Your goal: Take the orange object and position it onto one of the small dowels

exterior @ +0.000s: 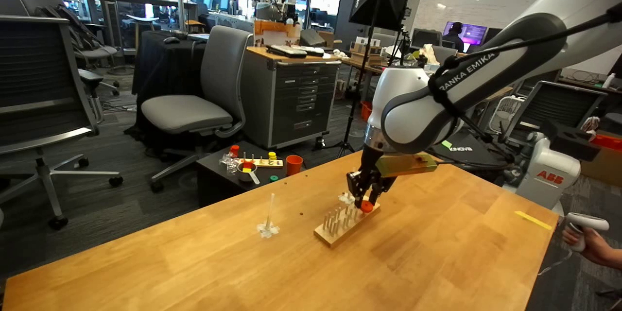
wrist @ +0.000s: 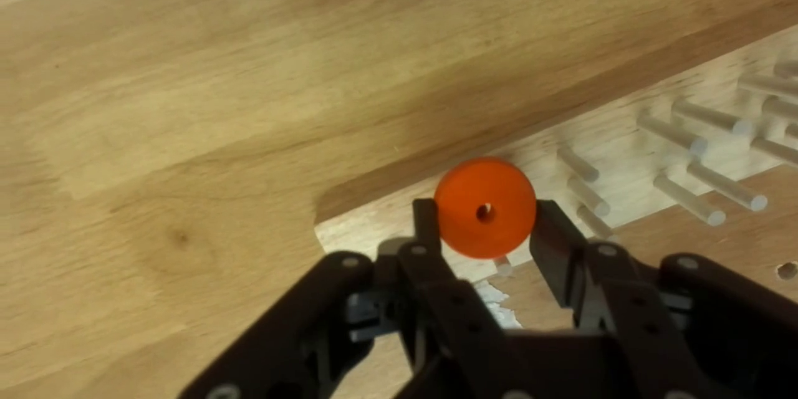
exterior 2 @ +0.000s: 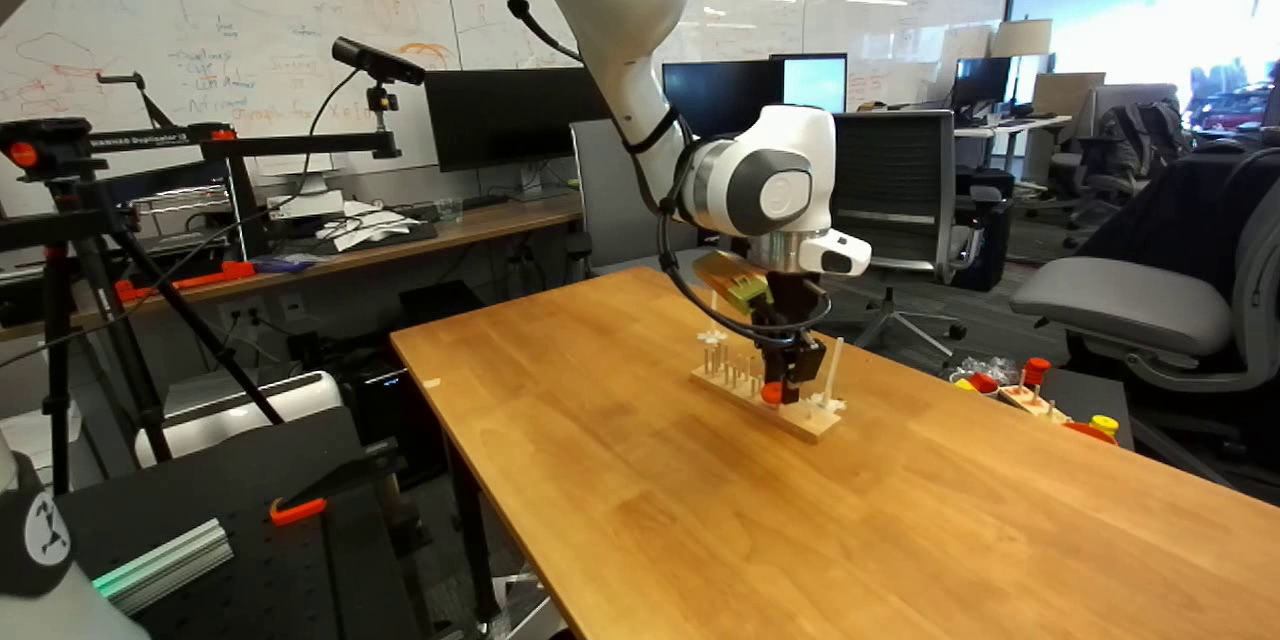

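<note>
Orange object point(wrist: 485, 193): centre of the wrist view, clamped between the jaws of the gripper point(wrist: 488, 218), over the wooden base point(wrist: 358, 230). Pick-up done. Seating on one of the small dowels point(wrist: 687, 201) appears outstanding; cannot tell whether one sits directly beneath. Remaining, by my judgement: align, lower, release. Containers, left of centre in an exterior view: handled cup point(exterior: 254, 178) holding red and yellow pieces point(exterior: 248, 167); orange cup point(exterior: 294, 166), contents not visible.

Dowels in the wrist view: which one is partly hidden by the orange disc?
The dowel whose tip peeks out just below the orange disc gripped by the tool; the other visible dowels show clear of it, to its right.
</note>
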Available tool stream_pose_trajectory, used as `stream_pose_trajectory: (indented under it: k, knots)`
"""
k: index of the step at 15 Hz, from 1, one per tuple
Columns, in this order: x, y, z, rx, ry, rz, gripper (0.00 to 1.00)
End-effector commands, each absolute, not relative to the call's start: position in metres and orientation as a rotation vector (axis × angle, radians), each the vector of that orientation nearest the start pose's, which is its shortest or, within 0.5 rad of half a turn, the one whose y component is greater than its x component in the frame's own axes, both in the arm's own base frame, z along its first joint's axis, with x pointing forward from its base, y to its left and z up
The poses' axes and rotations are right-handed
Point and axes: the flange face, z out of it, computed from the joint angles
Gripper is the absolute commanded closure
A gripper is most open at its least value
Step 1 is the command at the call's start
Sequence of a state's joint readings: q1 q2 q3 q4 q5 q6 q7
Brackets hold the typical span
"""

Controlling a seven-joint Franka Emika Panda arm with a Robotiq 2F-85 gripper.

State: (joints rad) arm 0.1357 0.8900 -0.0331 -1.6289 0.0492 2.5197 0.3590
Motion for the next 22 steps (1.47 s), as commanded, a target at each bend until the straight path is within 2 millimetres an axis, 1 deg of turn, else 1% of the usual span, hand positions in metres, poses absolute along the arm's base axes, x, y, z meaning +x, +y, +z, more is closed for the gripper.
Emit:
stream_pose_trajectory:
  k: [1,5,6,7,8,11,16,22]
  knots:
    - [0.680,0.067,0.096,-3.084,0.462,0.020,0.83]
    - [0.679,0.065,0.094,-3.082,0.466,0.027,0.83]
    - [0.679,0.065,0.093,-3.081,0.468,0.034,0.34]
    - [0.679,0.065,0.093,-3.082,0.468,0.038,0.31]
    - [0.677,0.065,0.090,-3.081,0.471,0.049,0.26]
    - [0.674,0.063,0.084,-3.084,0.477,0.075,0.01]
    - [0.673,0.061,0.080,-3.084,0.486,0.090,0.00]
    - [0.675,0.058,0.088,-3.077,0.511,0.082,0.00]
